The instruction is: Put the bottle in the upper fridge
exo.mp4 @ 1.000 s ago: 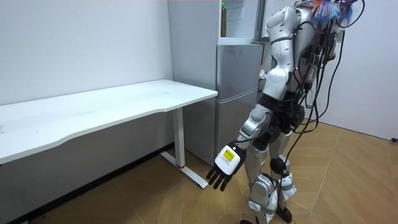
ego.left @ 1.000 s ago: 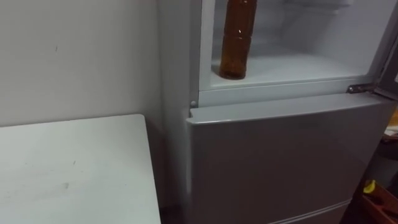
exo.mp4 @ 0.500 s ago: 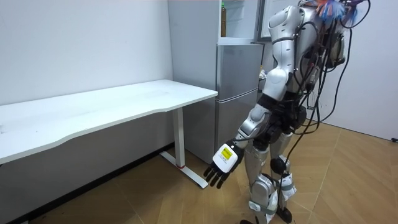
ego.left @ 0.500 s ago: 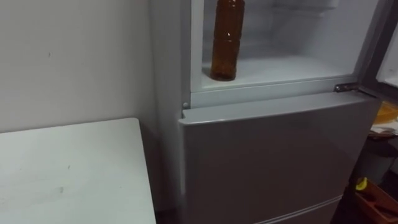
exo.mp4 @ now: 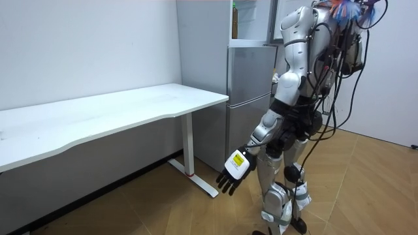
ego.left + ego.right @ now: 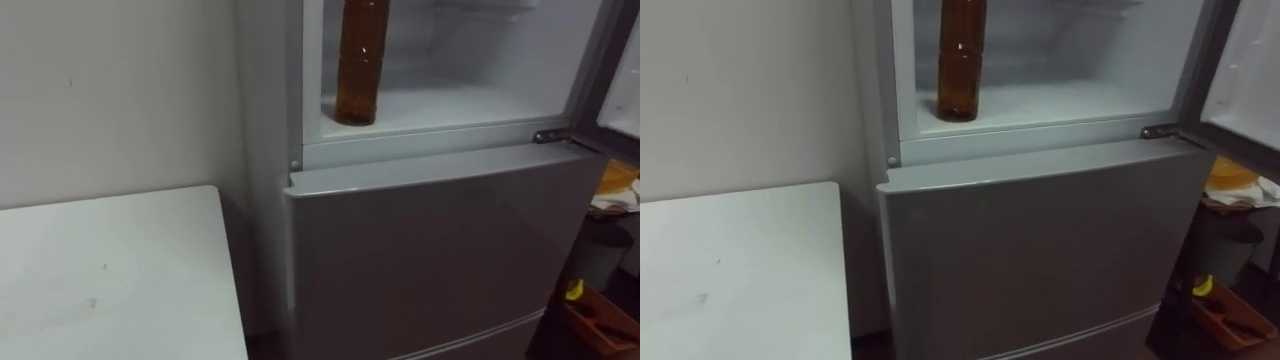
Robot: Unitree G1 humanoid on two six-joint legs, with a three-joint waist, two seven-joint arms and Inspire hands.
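Bottle (image 6: pixel 360 65) upright in upper fridge (image 6: pixel 440 143); its top cut off.

Upper fridge shelf (image 6: pixel 470 105): brown bottle (image 6: pixel 358 70) upright at left front corner. White table (image 6: pixel 120 270) adjacent.

A white tabletop (image 6: pixel 110 270) is lying at the lower left, its far edge meeting a pale wall (image 6: pixel 120 90). In the room view it is stretching along that wall on a white leg (image 5: pixel 190 147), over a wooden floor (image 5: pixel 366 189). At the far right a dark bin (image 6: pixel 1220 245) is standing with something yellow (image 6: pixel 1230 172) on top, and below it a low box (image 6: pixel 1230 315) is sitting.
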